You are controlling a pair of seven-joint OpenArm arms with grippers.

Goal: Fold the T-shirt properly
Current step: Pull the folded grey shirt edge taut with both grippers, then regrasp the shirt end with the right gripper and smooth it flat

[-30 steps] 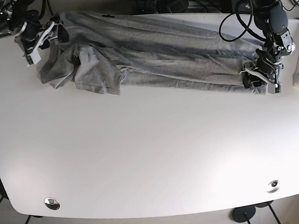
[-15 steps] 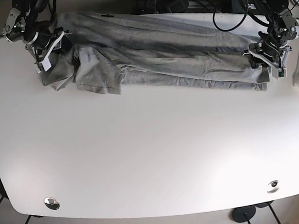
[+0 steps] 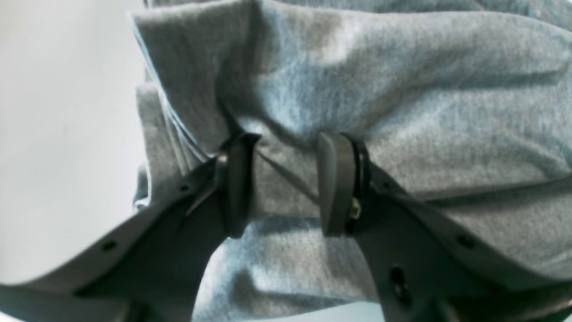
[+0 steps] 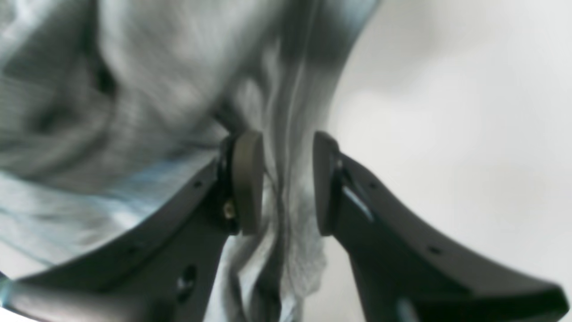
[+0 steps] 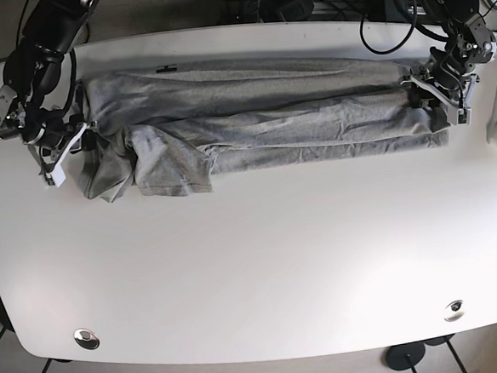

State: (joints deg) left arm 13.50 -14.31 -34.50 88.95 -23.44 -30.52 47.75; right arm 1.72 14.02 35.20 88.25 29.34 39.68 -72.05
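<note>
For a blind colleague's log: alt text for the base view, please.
A grey T-shirt, folded into a long band, lies across the far half of a white table. The right pincer grips one end, the left pincer the other.

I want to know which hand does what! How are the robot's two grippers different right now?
The left gripper clamps the grey cotton T-shirt on a broad flat fold; the right gripper holds a thin bunched edge. In the base view, the left one is at the shirt's right end, the right one at its left. Both have dark jaws holding fabric.
</note>
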